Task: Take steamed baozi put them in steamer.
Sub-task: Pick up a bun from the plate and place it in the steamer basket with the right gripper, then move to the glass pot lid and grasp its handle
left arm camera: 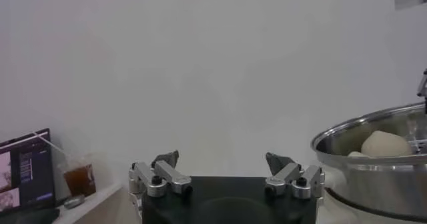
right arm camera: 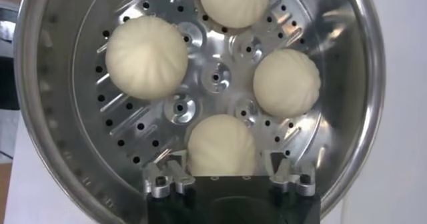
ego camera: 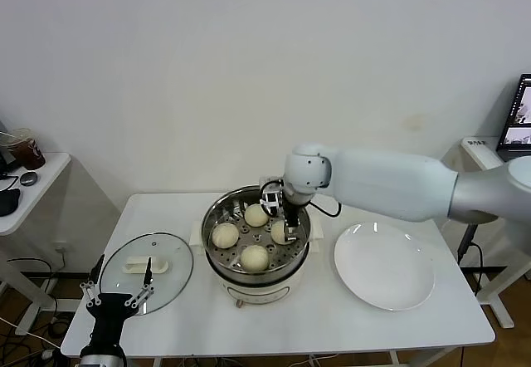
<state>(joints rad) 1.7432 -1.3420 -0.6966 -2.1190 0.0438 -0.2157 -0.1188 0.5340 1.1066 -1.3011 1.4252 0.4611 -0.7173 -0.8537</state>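
Right pincer (ego camera: 288, 222): low inside the steamer on its right side, fingers spread to either side of one bun and pinching nothing; in the right wrist view the fingers (right arm camera: 163, 177) stand apart with that bun just beyond them.
Left pincer (ego camera: 116, 299): parked well above the front left edge of the tabletop, near the glass lid, fingers spread wide and holding nothing; the left wrist view shows the same wide gap (left arm camera: 223, 172).
Tabletop (ego camera: 332, 317): white, carrying the steamer in the middle, the lid to its left and the plate to its right.
Steamer (ego camera: 217, 217): round shiny steel pot on a white base, uncovered, with a perforated tray (right arm camera: 217, 79) inside.
White plate (ego camera: 384, 266): flat, just right of the steamer, apart from it.
Glass lid (ego camera: 149, 261): lies flat left of the steamer, white handle up.
Steamed baozi (ego camera: 225, 234): four cream-white buns, all resting on the tray inside the steamer, spaced in a ring and not touching one another.
Bun at the pincer (right arm camera: 221, 149): sits on the tray between the right fingers, released.
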